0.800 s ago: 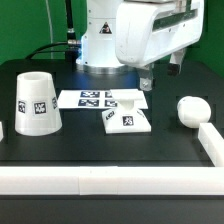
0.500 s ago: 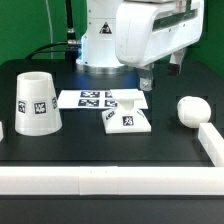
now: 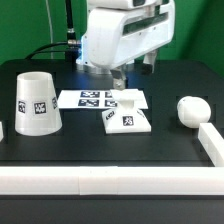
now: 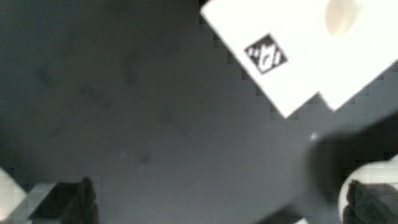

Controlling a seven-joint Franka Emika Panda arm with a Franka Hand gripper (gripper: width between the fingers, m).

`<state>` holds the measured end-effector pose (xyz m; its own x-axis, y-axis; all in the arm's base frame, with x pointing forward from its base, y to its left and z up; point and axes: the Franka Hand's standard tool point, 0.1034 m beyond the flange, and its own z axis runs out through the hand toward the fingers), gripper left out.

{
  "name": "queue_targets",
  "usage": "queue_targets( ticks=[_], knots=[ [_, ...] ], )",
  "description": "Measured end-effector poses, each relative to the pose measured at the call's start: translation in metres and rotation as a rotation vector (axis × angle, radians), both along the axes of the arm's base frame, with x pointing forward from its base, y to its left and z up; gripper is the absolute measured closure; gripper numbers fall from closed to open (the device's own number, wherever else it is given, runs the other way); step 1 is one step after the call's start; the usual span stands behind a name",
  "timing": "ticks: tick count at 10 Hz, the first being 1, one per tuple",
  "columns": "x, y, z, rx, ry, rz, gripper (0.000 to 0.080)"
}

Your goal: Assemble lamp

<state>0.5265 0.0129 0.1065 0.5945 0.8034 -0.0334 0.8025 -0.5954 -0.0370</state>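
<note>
The flat square lamp base (image 3: 127, 119) lies on the black table near the middle, with one corner on the marker board (image 3: 95, 99). The tapered shade (image 3: 36, 103) stands at the exterior view's left. The rounded bulb (image 3: 190, 109) lies at the right. My gripper (image 3: 120, 80) hangs above bare table, beside the base, touching nothing. In the wrist view the base (image 4: 294, 50) shows with one tag. My gripper (image 4: 217, 205) is open and empty over bare table, with one dark finger at each side.
A long white rail (image 3: 100, 180) runs along the front edge of the table. Another rail (image 3: 211, 140) runs along the right side, close to the bulb. The robot's white body (image 3: 125, 35) stands behind the marker board.
The arm has swung toward the exterior view's left, from beside the marker board's right end to above bare table beside the base. The lamp parts have not moved.
</note>
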Motion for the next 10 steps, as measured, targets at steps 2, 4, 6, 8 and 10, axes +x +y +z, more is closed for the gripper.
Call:
queue_targets(
  ticks=[2,4,6,8,10],
  knots=[
    [-0.006,-0.005,-0.001,-0.001,-0.001,-0.033,0.0100],
    [-0.007,-0.005,-0.002,-0.002,0.000,-0.062,0.0100],
    [-0.007,-0.004,-0.002,-0.009,-0.002,-0.229,0.0100],
    [-0.014,-0.004,-0.003,-0.020,-0.013,-0.479,0.0100],
    [-0.026,-0.002,-0.010,-0.013,-0.024,-0.652,0.0100]
  ],
)
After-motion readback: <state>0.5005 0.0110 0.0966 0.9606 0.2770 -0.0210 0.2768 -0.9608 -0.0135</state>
